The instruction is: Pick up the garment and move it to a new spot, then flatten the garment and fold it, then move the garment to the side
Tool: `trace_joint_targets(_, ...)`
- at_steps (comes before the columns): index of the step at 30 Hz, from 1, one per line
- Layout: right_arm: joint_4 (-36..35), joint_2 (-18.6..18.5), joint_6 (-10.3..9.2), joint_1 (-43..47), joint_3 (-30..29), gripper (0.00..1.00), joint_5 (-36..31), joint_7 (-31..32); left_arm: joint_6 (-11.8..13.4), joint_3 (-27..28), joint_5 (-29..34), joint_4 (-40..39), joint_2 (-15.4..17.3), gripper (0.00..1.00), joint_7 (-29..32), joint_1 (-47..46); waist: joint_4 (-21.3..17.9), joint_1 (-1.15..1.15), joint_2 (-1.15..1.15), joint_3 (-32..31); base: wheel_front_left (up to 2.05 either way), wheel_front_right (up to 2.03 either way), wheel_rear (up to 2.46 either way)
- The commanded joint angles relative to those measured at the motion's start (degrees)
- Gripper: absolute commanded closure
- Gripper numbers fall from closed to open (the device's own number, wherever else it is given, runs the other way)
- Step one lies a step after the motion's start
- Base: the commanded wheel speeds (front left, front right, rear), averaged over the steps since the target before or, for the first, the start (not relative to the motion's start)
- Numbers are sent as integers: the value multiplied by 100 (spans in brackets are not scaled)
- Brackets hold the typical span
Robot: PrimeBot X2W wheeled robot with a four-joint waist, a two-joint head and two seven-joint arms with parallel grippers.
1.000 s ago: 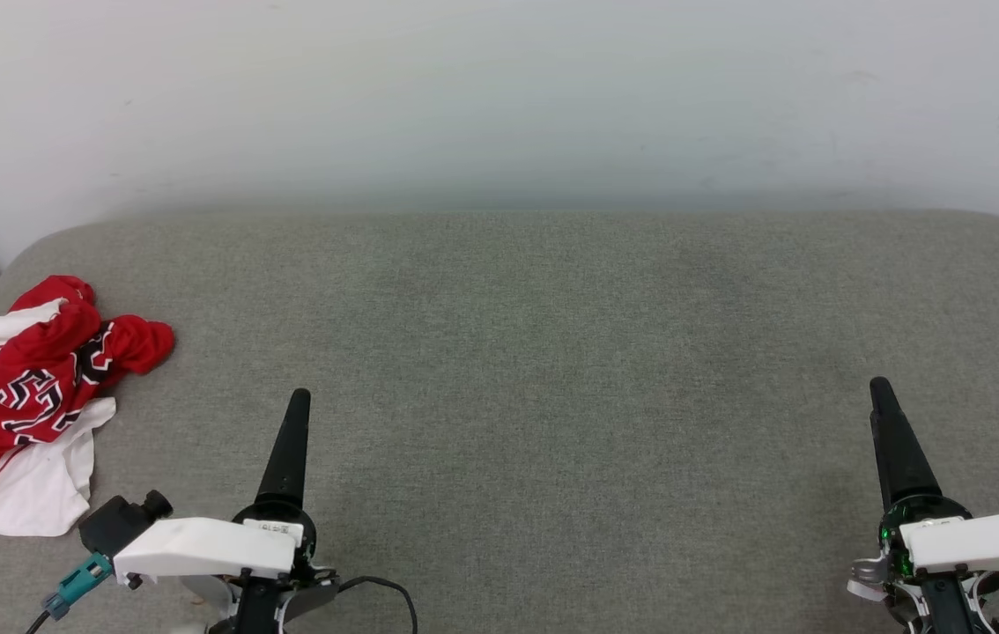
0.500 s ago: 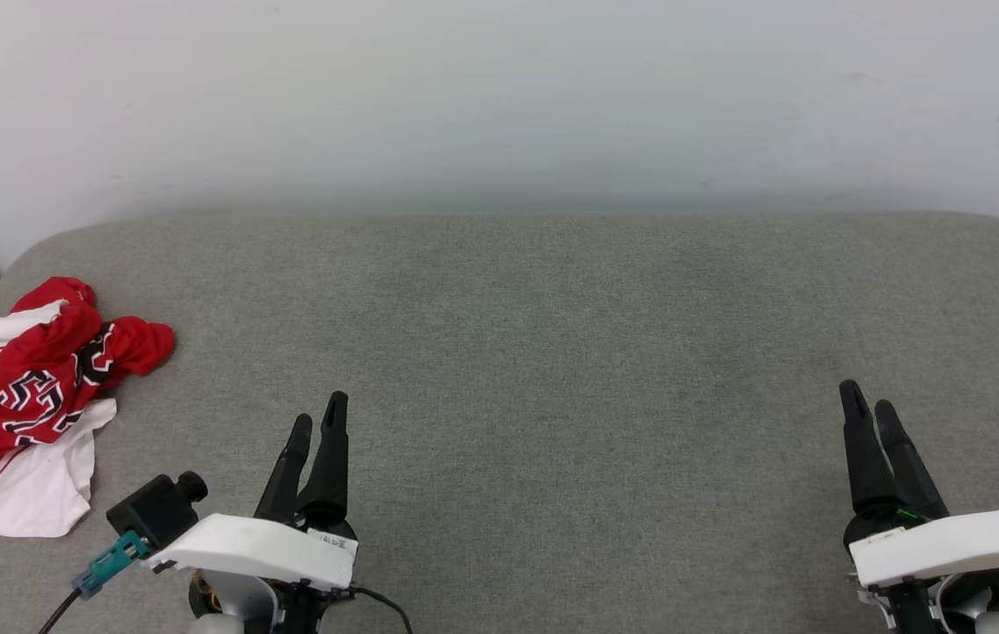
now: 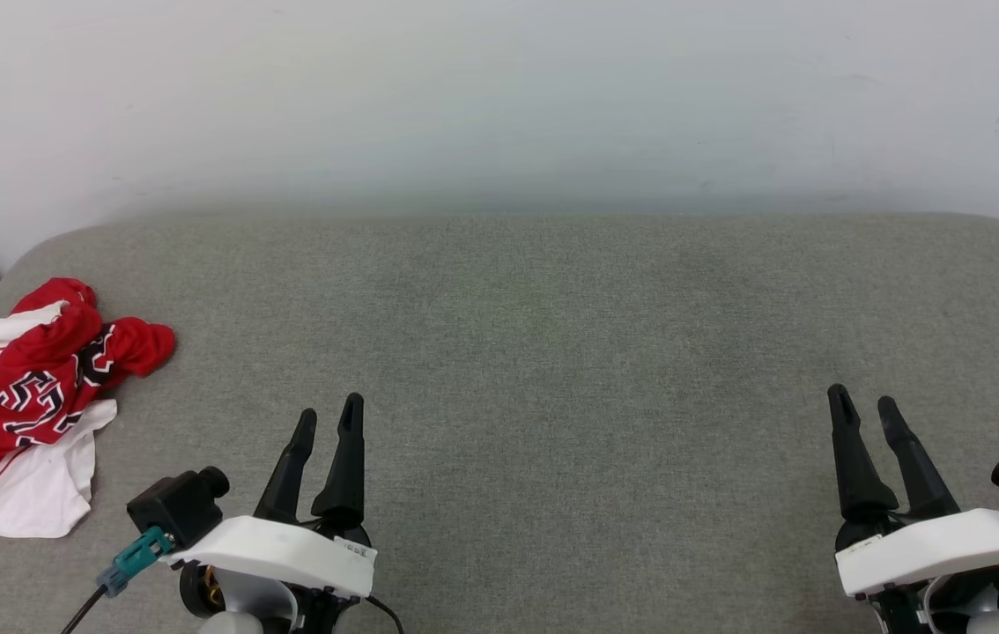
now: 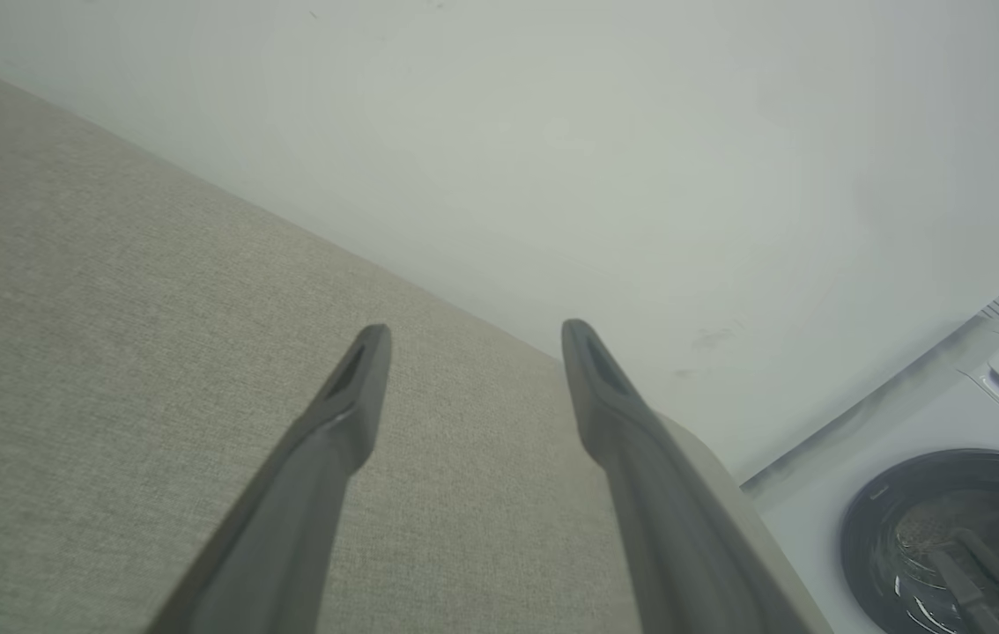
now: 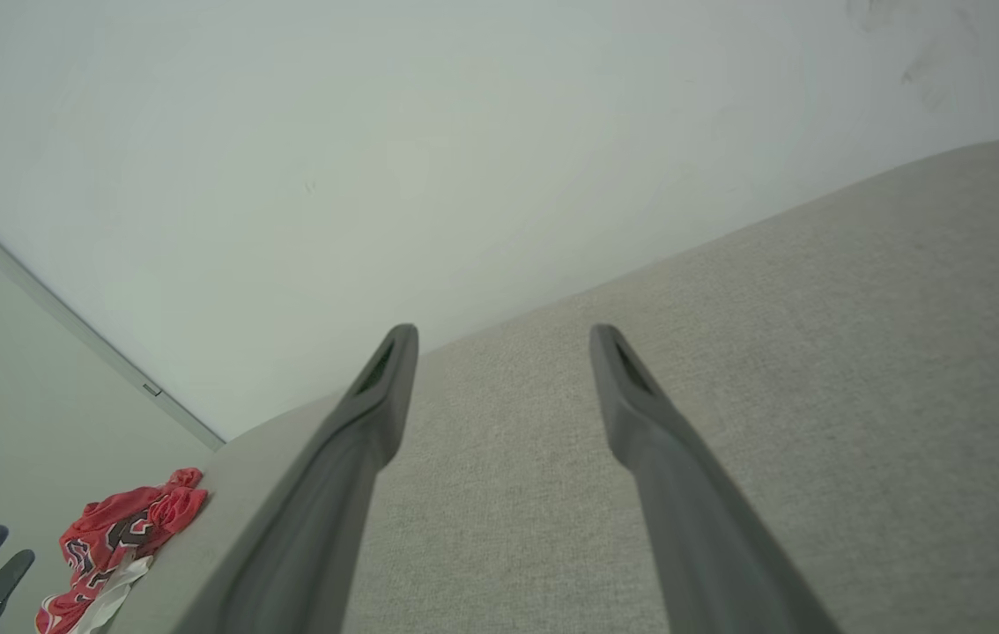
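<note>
The garment (image 3: pixel 24 387) lies crumpled at the left edge of the grey fabric cushion (image 3: pixel 552 352), touching neither pincer. The left pincer (image 3: pixel 330 407) hovers near the front edge, to the garment's right, jaws apart and empty. The right pincer (image 3: pixel 861 396), also spread and empty, hovers near the front right corner, well apart from the garment.

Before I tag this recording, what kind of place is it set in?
Likely a laundry room or a mock-up of one: a front-loading washing machine stands beside the grey padded surface, where a crumpled red jersey lies, against a white wall.
</note>
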Motion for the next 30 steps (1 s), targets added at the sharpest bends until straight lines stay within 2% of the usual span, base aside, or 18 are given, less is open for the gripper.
trace_joint_targets(1, -87, 14, 1, 20, -11, 0, -153, 2, -1, -20, 125, -36, 12, 0, -48, -92, 0, 0, 0, -2, 0, 0, 0)
trace_joint_targets(12, -190, 23, 1, 78, -65, 0, -918, 69, 1, -25, 815, 77, 13, 0, -209, -96, 4, 0, 0, -22, 0, 0, 0)
trace_joint_targets(13, -217, 24, 1, 102, -81, 0, -1087, 89, 22, -24, 1030, 107, 13, 0, -246, -91, 1, 0, 0, -28, 0, 0, 0)
trace_joint_targets(30, -414, 28, 0, 205, -155, 0, -1986, 138, 173, -65, 2116, 331, 13, 0, -461, -116, 13, 0, 0, -43, 0, 0, 0)
